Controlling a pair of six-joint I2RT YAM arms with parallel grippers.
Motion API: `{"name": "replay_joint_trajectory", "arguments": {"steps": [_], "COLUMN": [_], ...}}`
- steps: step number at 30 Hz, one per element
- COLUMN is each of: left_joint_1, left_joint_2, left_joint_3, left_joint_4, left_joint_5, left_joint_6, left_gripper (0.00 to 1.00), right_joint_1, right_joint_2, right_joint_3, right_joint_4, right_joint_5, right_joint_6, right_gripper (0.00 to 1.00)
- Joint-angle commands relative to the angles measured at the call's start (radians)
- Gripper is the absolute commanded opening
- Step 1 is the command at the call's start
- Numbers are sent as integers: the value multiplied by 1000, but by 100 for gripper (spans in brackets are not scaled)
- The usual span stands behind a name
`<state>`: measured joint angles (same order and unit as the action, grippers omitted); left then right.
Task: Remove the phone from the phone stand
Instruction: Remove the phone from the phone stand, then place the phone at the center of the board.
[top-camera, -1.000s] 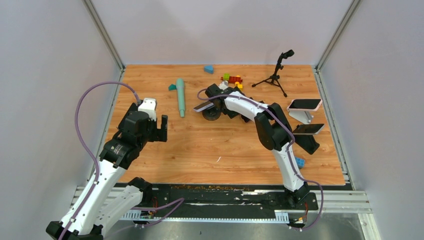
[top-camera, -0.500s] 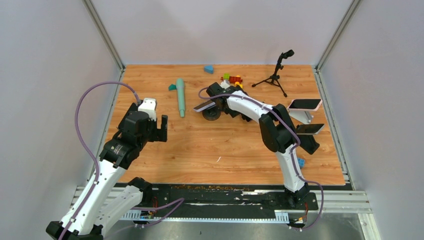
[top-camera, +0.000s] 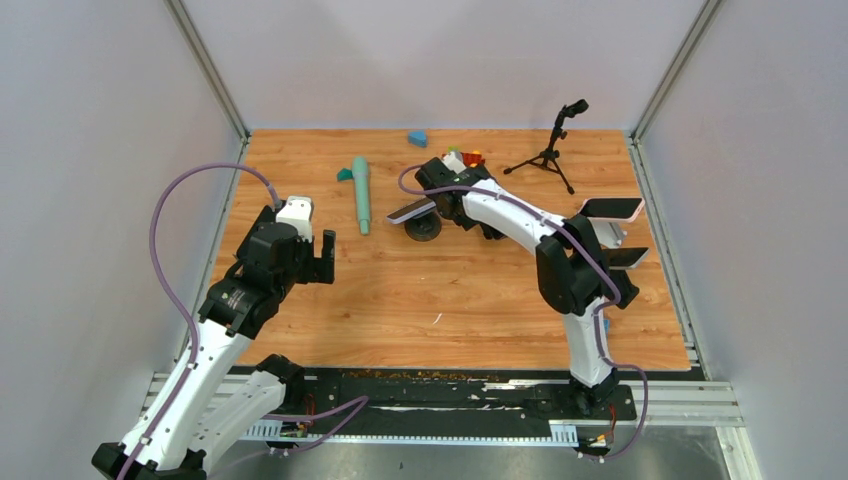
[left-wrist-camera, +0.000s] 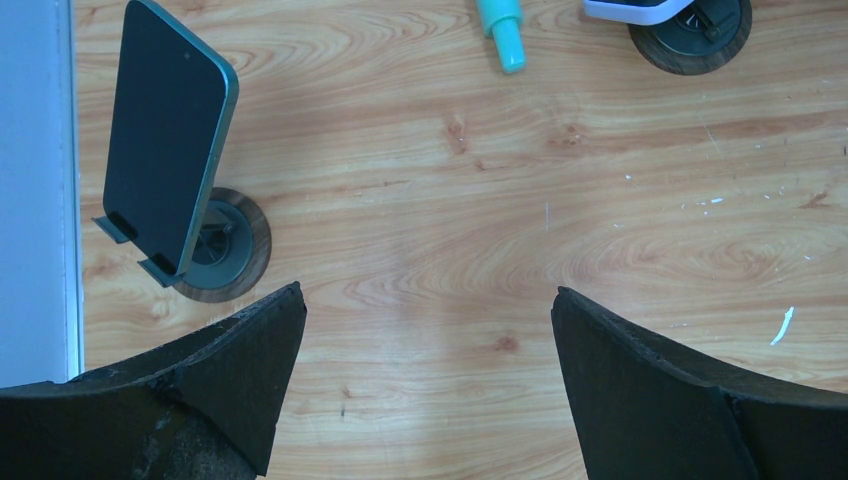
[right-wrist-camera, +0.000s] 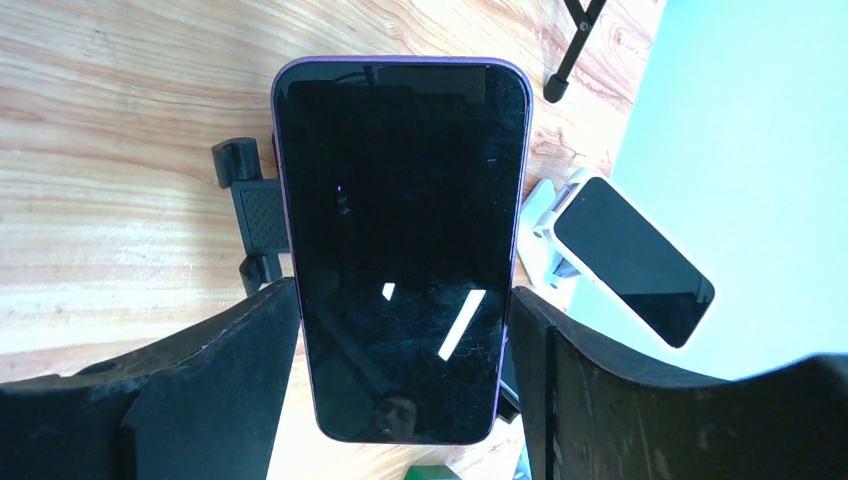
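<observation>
1. The left fingers are hovering well to the left of the stand and slightly nearer than it. They are spread wide and gripping nothing, with bare wood showing between them.
2. A dark phone is lying almost flat on a black holder, well to the right of the stand and a little nearer.
3. A teal phone is leaning upright on a round holder far to the left of the stand, close to the left wall. The left arm is hiding it from the camera above.
4. The stand is sitting on the desk about midway across, its dark round base showing beneath another phone.
5. The phone, purple-rimmed with its dark screen facing the wrist camera, is held up to the right of the stand's base. It is hanging clear of the stand's cradle.
6. The right fingers are pinching the phone by its two long edges, one on each side, to the right of the stand. The right arm is arching over from the right.
7. A pink phone is resting on a white holder, well to the right of the stand and about level with it.
8. A teal marker is lying left of the stand and slightly beyond it.
9. Toy bricks are lying just beyond the stand, partly behind the right wrist.
10. A small tripod is standing beyond the stand and to its right, and a blue block is lying beyond the stand at the far edge.
</observation>
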<state>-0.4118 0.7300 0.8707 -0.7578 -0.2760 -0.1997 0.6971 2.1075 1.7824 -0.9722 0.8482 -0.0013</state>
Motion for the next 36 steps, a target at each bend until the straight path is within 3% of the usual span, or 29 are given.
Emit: {"name": "replay_joint_trajectory", "arguments": {"steps": [1,22,28,36], "left_joint_1": [2,2,2,2], "left_joint_2": [-10,-3,-4,-19], "left_joint_3": [-6,-6,-6,-9], "left_joint_4": [32,36,38,41], "left_joint_5": [-10,7,14,24], "left_joint_6": [-14,-11,-9,-6], "left_gripper": [100,100,100,100], "right_joint_1": [17,52,65,132], "right_joint_2": [-132,-437,-449,-409], "right_joint_3": [-22,-359,-466,-552], "right_joint_4": [-10,80,139,167], "right_joint_5": [-21,-723,-775,-670], "right_joint_6": [47,244,304,371], "right_gripper": [59,58,57,57]}}
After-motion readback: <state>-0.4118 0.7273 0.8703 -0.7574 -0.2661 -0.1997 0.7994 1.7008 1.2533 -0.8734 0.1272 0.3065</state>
